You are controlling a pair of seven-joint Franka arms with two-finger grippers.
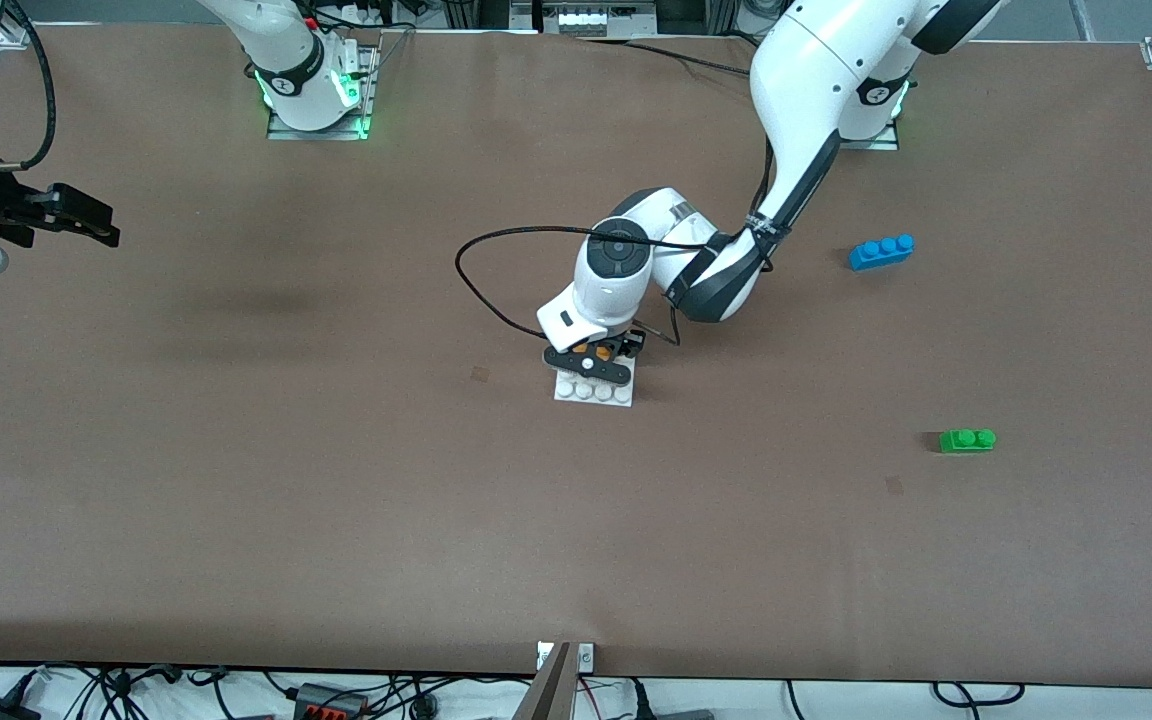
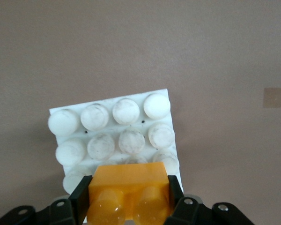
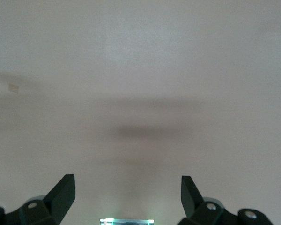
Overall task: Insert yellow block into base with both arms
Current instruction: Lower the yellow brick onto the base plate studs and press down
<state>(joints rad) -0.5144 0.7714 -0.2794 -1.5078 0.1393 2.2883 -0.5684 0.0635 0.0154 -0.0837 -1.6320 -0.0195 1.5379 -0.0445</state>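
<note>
The yellow block (image 2: 127,197) is sitting between the fingers of the left gripper (image 1: 604,352), which is clamping it on two sides with its studs turned toward the wrist camera. In the left wrist view the block is hanging over the edge rows of the base (image 2: 75,113); whether its underside is already touching the studs there cannot be told.

The base, taken here as the landmark, is lying flat on the brown table (image 1: 336,500) near its middle, and in the front view the left gripper is covering the part of it that lies farther from the front camera, leaving one row of white studs showing. The blue brick (image 1: 881,251) is lying well apart from the base toward the left arm's end of the table, and the green brick (image 1: 967,440) is lying in the same direction but nearer to the front camera.

The right gripper (image 3: 127,194) is waiting well apart from the base, at the right arm's end of the table, over bare tabletop, with its fingers spread wide and holding nothing.

The step in hand looks like the seating of the block. The next move probably calls for squaring the block with the stud grid and pressing straight down; the base is unsecured, so the right gripper may need to steady it.
</note>
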